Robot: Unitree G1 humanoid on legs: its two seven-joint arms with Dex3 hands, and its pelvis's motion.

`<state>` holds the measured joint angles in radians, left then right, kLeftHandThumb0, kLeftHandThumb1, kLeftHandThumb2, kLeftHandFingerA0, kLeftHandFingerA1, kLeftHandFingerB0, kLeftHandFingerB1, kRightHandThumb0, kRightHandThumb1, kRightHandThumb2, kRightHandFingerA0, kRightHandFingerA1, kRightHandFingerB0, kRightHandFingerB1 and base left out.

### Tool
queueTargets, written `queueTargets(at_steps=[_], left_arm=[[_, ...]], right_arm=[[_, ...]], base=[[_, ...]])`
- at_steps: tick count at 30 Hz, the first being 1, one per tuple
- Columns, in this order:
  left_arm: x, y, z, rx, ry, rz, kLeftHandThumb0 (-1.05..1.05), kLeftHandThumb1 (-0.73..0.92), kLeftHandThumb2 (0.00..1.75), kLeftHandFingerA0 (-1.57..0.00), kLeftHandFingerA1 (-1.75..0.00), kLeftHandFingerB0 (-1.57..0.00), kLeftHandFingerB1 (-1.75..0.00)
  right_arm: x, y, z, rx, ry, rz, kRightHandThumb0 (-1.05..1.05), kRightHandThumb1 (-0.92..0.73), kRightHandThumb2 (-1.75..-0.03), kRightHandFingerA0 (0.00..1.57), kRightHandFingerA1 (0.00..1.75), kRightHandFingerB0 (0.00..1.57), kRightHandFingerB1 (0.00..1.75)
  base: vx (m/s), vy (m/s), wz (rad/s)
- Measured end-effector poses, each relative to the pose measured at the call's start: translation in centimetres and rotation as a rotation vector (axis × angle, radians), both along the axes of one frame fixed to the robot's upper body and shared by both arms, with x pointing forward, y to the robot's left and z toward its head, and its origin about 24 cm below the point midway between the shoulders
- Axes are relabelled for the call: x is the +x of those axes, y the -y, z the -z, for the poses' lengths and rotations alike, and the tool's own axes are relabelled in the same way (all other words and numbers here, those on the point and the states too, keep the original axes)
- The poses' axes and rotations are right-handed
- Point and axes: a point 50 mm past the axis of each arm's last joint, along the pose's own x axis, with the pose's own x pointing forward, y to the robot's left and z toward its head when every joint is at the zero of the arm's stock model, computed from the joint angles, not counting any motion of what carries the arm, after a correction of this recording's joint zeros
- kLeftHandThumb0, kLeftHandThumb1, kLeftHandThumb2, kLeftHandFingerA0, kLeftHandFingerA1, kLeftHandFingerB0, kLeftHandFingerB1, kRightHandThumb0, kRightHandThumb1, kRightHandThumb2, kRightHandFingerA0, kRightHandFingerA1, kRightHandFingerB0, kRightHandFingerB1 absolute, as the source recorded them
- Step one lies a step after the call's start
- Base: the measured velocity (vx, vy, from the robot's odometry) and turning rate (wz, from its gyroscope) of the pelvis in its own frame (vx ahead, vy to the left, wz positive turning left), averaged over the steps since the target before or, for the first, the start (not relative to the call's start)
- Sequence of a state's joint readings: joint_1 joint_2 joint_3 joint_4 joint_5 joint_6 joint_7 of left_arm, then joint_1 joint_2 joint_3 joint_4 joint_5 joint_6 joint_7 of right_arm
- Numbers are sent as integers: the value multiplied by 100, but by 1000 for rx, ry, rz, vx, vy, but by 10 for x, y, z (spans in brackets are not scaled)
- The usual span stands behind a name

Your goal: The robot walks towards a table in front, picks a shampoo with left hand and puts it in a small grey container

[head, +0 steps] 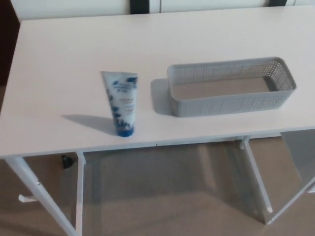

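Head view: white table (59, 44) fills most of the frame, its near edge below me. Small grey container (231, 104), perforated walls, sits right of centre, empty. Shampoo tube (122, 101) stands upright on its blue cap (125, 131) near the front edge, left of the container and apart from it. Neither of my hands shows, so I cannot tell if they are spread or closed. Step in hand: the approach. Best to stop square to the tube, bring my left hand in from its left side and grip mid-body so it does not topple. Label: blue floral print on white; the writing, possibly a brand line, is too blurred to read.
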<state>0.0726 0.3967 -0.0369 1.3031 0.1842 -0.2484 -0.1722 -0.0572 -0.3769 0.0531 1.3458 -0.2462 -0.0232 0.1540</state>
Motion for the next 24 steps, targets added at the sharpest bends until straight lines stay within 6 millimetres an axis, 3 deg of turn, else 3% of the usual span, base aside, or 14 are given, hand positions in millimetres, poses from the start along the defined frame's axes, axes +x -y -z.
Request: queueTargets(at_steps=[1,7,8,9,10,11,15,20,21,22,23,24], left_arm=[[0,0,0,2,1,0,-47,55,90,-55,-66,-34,-53],[-3,0,-1,15,37,-4,-51,53,86,-55,-64,-30,-51],[-4,0,-1,17,42,-4,-48,65,60,-63,-58,-40,-38],[-5,0,-2,20,48,-5,-45,66,59,-57,-56,-35,-38],[-6,0,-2,21,48,-7,-45,66,59,-57,-56,-35,-38],[-6,0,-2,19,54,-12,-49,52,84,-53,-65,-28,-49],[11,1,-4,5,116,-25,-48,50,83,-59,-66,-28,-50],[22,-4,-10,27,151,-25,-50,50,84,-55,-64,-29,-51],[23,-4,-10,28,152,-24,-44,65,58,-56,-56,-34,-38],[23,-4,-10,28,153,-20,-49,50,86,-51,-64,-26,-50],[24,-4,-10,29,154,-17,-49,50,86,-51,-64,-26,-50],[25,-3,-10,28,156,-14,-45,66,58,-55,-55,-33,-39]], right_arm=[[-3,0,0,1,-6,3,-34,-67,-60,76,52,59,43],[-22,2,3,-7,-46,27,-34,-65,-59,81,52,62,43],[-26,2,4,-8,-53,30,-35,-65,-59,78,52,60,43],[-29,2,4,-9,-60,33,-34,-67,-60,78,51,59,43],[-31,2,4,-11,-64,36,-34,-67,-60,78,51,59,43],[-33,3,4,-13,-67,38,-35,-68,-60,76,49,59,42],[-21,2,3,-12,-40,33,-33,-67,-60,74,50,58,42],[-16,-5,6,11,-23,39,-34,-67,-60,77,56,59,44],[-15,-5,6,10,-20,40,-34,-68,-61,77,54,59,43],[-15,-4,6,10,-17,41,-35,-67,-61,80,56,60,44],[-15,-5,6,11,-18,40,-35,-67,-61,80,56,60,44],[-14,-5,6,11,-17,38,-35,-68,-61,81,53,61,44]], base=[[-20,-206,22],[-8,-99,-5],[-2,38,-9],[-26,79,-7],[-4,113,-10],[-9,136,-7],[-52,215,-4],[34,49,9],[67,-2,9],[84,-57,6],[0,0,0],[45,-81,14]])
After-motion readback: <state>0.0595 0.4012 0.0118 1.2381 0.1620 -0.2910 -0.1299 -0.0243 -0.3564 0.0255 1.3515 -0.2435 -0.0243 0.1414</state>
